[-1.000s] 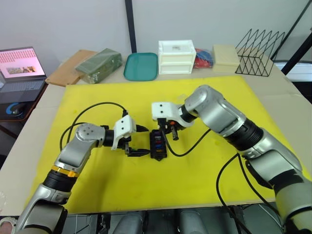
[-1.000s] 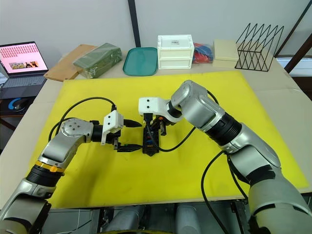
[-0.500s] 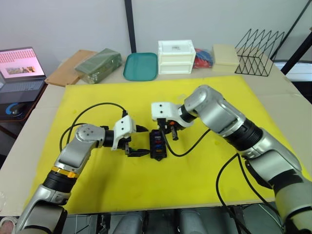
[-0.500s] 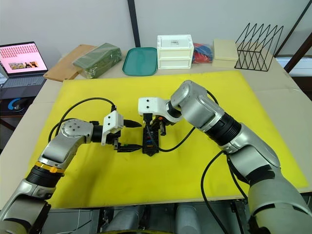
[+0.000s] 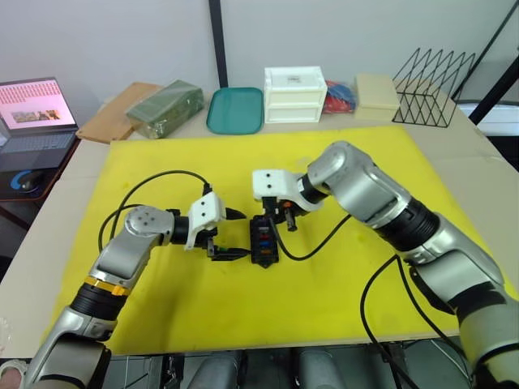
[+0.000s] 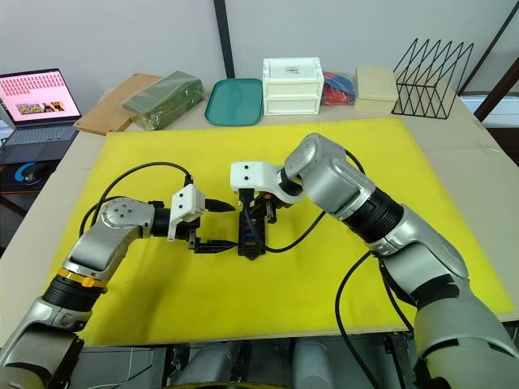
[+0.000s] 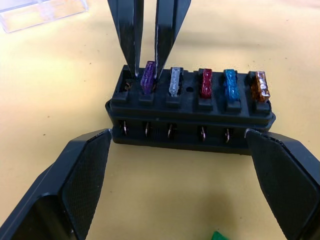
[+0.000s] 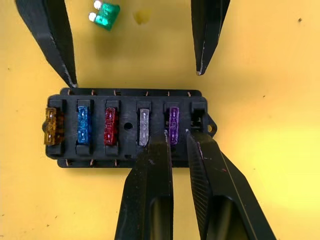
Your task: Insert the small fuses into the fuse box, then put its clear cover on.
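In the fuse box (image 8: 127,127), five fuses (image 8: 111,125) seated.

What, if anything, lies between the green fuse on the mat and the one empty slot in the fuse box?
Nothing visible. The green fuse lies loose on the yellow mat beside the fuse box; the empty end slot is uncovered, next to the purple fuse that the right tool straddles.

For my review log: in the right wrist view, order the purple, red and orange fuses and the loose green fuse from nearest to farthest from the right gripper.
1. Purple fuse, between the right gripper fingertips.
2. Red fuse, mid-row in the fuse box.
3. Orange fuse, at the row's far end.
4. Green fuse, loose on the mat beyond the box.
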Controlling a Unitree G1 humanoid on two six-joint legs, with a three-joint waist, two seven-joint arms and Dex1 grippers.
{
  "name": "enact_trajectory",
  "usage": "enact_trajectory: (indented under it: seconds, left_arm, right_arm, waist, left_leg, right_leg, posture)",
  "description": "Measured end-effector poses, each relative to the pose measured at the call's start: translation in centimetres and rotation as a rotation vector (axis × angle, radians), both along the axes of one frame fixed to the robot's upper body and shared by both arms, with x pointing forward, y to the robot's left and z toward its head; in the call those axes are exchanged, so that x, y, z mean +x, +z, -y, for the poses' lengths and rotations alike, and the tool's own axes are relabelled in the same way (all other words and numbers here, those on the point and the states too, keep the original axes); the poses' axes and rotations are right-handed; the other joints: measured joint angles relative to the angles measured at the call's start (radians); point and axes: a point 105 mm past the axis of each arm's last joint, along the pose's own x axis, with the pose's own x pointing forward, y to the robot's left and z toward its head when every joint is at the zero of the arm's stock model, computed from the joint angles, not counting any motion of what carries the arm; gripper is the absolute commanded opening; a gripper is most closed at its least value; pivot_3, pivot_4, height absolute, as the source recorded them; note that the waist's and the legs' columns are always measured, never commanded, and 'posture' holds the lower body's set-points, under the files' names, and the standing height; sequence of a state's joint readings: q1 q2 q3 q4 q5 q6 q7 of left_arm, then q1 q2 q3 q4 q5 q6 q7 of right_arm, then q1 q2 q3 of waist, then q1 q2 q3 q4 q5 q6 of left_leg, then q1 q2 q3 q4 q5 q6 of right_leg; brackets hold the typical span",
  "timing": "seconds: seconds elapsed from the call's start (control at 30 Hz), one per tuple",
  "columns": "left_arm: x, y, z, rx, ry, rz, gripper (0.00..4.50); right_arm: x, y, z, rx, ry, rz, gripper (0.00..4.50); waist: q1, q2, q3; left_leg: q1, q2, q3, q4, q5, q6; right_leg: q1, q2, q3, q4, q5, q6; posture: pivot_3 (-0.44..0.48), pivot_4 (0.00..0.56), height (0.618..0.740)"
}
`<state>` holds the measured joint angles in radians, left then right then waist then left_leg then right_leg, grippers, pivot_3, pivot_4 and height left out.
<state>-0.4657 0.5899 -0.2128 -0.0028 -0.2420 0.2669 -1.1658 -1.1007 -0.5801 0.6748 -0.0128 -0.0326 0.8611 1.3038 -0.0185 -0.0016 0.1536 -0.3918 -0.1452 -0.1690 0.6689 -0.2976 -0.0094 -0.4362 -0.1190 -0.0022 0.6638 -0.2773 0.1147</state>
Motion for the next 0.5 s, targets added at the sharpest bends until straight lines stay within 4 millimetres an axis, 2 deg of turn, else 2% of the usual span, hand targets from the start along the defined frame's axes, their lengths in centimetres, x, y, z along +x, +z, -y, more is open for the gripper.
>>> enact_trajectory:
  seconds: [0.17,0.4,0.5]
  left_arm:
    - [0.0,0.0,-0.1,0.008,0.001,0.008,4.5]
    - [0.1,0.0,-0.2,0.016,0.002,0.012,4.5]
    - [0.1,0.0,-0.3,0.018,0.0,0.013,4.5]
  right_arm:
    - [-0.3,1.3,0.5,0.032,0.001,0.018,0.61]
    - [-1.0,2.9,0.0,0.119,0.028,0.02,0.61]
    - [-1.3,1.9,0.1,0.132,0.027,-0.001,0.61]
  waist:
    - [0.0,0.0,0.0]
    - [0.001,0.0,0.0]
    - [0.003,0.0,0.0]
  left_leg:
    - [0.0,0.0,0.0,0.0,0.0,0.0]
    - [0.0,0.0,0.0,0.0,0.0,0.0]
    - [0.0,0.0,0.0,0.0,0.0,0.0]
  right_leg:
    - [0.0,0.0,0.0,0.0,0.0,0.0]
    - [0.0,0.0,0.0,0.0,0.0,0.0]
    - [0.0,0.0,0.0,0.0,0.0,0.0]
  posture:
    - [0.0,0.15,0.74]
    - [0.0,0.15,0.74]
    - [0.0,0.15,0.74]
